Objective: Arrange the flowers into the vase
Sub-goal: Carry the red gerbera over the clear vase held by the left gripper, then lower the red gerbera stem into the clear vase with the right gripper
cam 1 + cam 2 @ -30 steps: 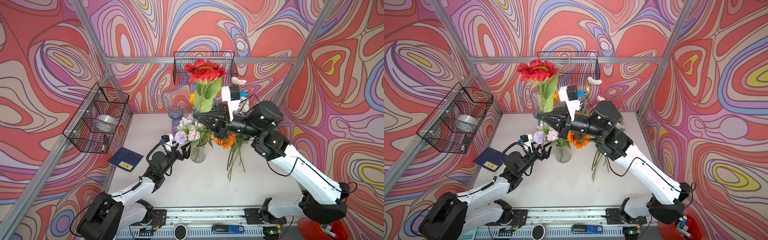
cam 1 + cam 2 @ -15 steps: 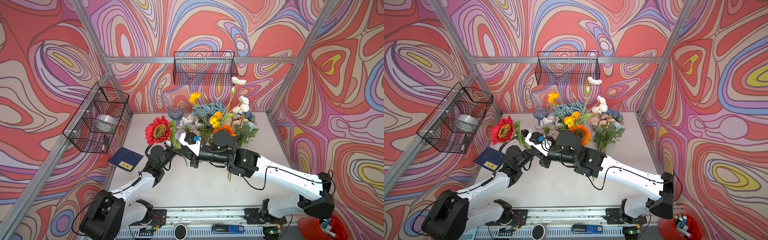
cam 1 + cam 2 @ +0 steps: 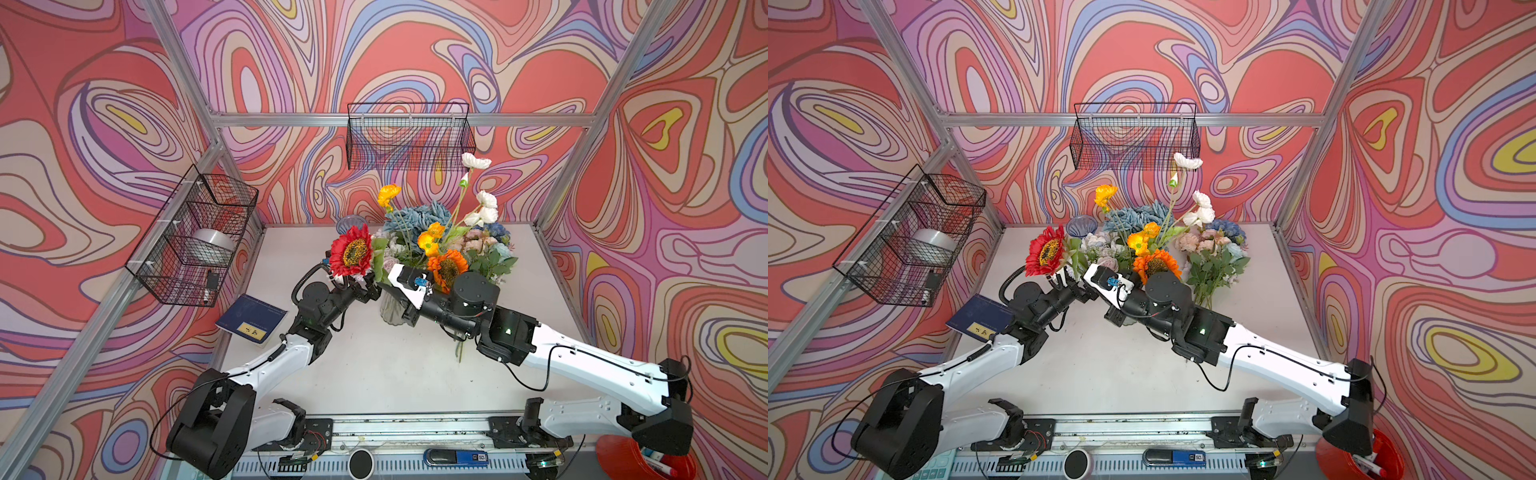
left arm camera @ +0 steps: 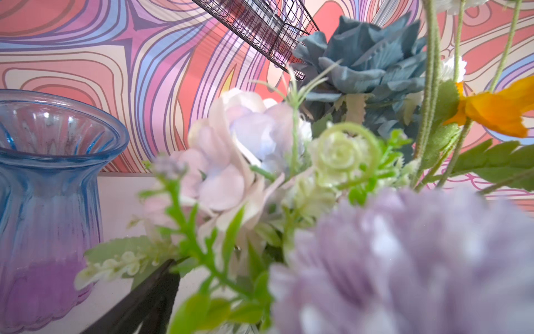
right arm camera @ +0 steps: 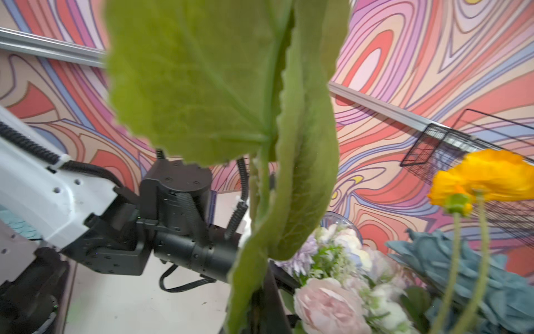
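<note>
**Item: right pincer** (image 3: 385,281). Clenched on the stem of the red daisy (image 3: 351,251), just under its broad green leaf (image 5: 202,86). The bloom leans out at the bouquet's left edge.

**Item: left pincer** (image 3: 368,291). Released, jaws spread wide, grasping nothing. It sits just beside the right pincer, at the neck of the clear vase (image 3: 388,312).

**Item: clear vase.** Stands mid-table (image 3: 374,374), crowded with the flowers: orange daisy (image 3: 446,266), white poppies (image 3: 484,203), dusty-blue roses (image 3: 419,216), lilac pompom (image 4: 404,260). The foot of the red daisy's stem is hidden behind both pincers. It appears to be near the mouth, but I cannot tell whether it is inside.

**Item: blue vase** (image 4: 43,173). Empty, standing apart behind the bouquet.

**Handling note (a judgement).** The step in hand looks to be seating the red daisy. It would go best by bringing the stem near upright, threading it through a gap at the rim and lowering it slowly. The free pincer could steady the vase or part neighbouring stems so nothing is dragged out.
</note>
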`<control>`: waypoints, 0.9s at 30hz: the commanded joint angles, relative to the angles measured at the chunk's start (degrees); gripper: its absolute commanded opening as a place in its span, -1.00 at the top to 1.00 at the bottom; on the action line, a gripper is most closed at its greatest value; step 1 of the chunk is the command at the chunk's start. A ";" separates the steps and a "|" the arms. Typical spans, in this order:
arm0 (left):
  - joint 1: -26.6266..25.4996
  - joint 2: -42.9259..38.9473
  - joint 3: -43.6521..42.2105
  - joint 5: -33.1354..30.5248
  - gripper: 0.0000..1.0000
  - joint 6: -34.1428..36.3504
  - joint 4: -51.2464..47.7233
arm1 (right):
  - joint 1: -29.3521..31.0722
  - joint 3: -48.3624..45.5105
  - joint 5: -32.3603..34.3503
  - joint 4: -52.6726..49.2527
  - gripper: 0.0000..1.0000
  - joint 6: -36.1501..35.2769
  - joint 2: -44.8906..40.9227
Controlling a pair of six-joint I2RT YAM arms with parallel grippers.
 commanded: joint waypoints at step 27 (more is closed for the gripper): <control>0.38 -0.73 -0.46 -3.13 -0.98 -2.41 2.87 | -2.77 -22.07 -1.98 49.80 1.00 -16.67 5.11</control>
